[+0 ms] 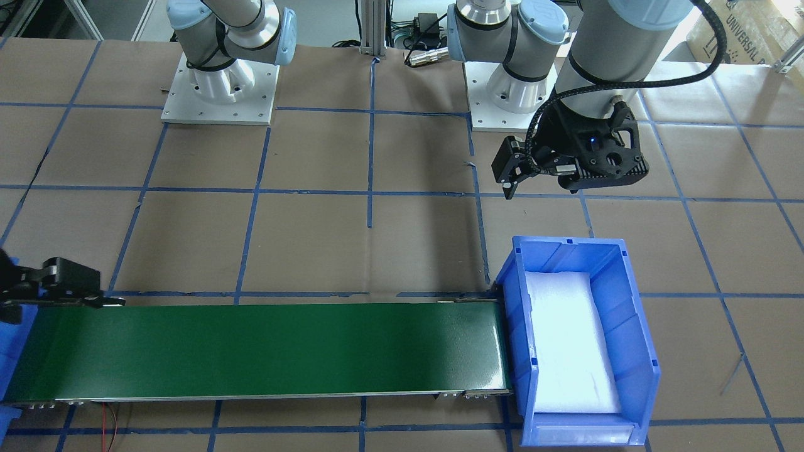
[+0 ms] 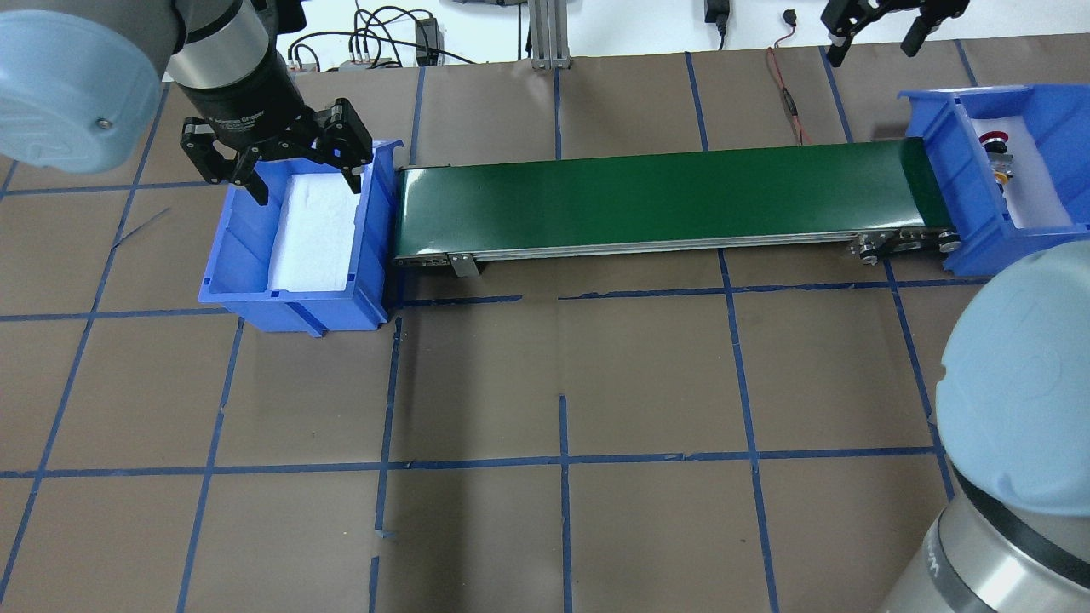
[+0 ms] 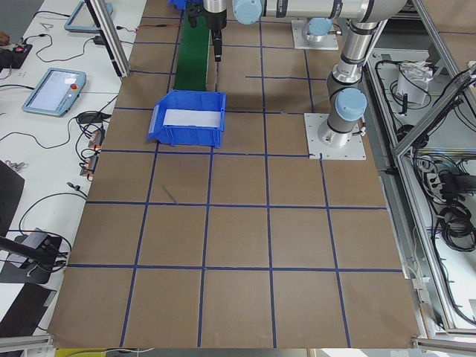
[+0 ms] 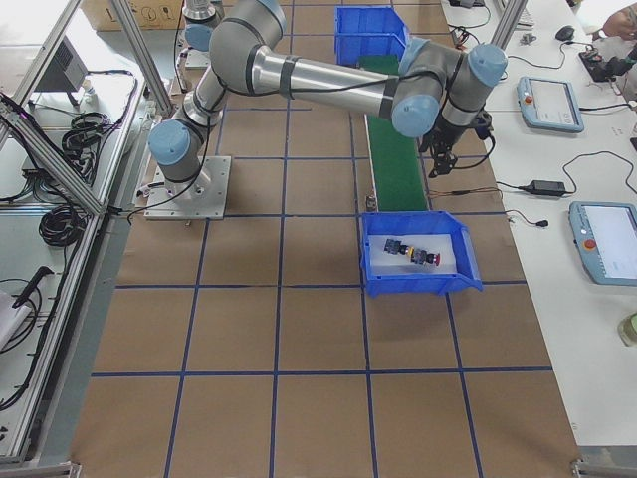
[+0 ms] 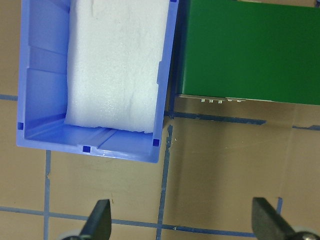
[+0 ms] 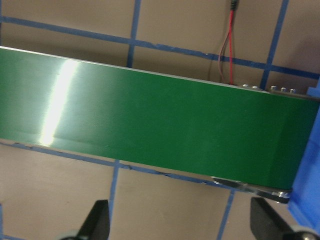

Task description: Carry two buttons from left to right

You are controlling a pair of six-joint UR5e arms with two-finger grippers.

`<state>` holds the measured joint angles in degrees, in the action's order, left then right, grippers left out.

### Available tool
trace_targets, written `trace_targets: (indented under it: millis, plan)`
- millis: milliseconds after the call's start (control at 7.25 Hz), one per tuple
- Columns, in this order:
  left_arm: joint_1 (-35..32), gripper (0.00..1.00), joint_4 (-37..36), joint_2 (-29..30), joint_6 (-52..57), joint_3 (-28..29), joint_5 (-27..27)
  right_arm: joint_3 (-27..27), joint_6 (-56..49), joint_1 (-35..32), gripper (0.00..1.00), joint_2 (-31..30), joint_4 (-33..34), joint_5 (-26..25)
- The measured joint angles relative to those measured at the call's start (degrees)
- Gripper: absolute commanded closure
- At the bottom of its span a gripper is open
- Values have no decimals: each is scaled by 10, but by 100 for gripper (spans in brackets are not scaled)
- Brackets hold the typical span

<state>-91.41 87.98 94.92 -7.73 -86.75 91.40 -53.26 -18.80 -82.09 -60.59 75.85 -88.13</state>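
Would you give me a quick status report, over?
Open and empty: left gripper, right gripper. Both buttons in right bin. Nothing seen in the way.

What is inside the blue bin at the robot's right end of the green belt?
Two buttons, one red-capped, lie on a white foam pad. The bin floor under the pad is covered.

left claw (image 2: 306,188) splayed wide, right claw (image 2: 874,48) splayed wide

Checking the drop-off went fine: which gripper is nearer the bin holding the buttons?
Right. The right gripper hovers just off the bin holding the buttons, by one end of the conveyor; the left gripper hangs by the other bin, at the opposite end.
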Motion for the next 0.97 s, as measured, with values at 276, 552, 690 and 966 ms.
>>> trace_targets:
  millis: [276,552,690,966]
  plan:
    - [0,0,0,0,0,0,0,-63,43,-51,0,-67,-10,-12]
    - [0,0,0,0,0,0,0,-228,53,-65,0,-177,29,-14]
    - [0,0,0,0,0,0,0,-302,57,-70,0,-226,76,-12]
    - [0,0,0,0,0,0,0,-354,105,-92,0,-276,135,-10]
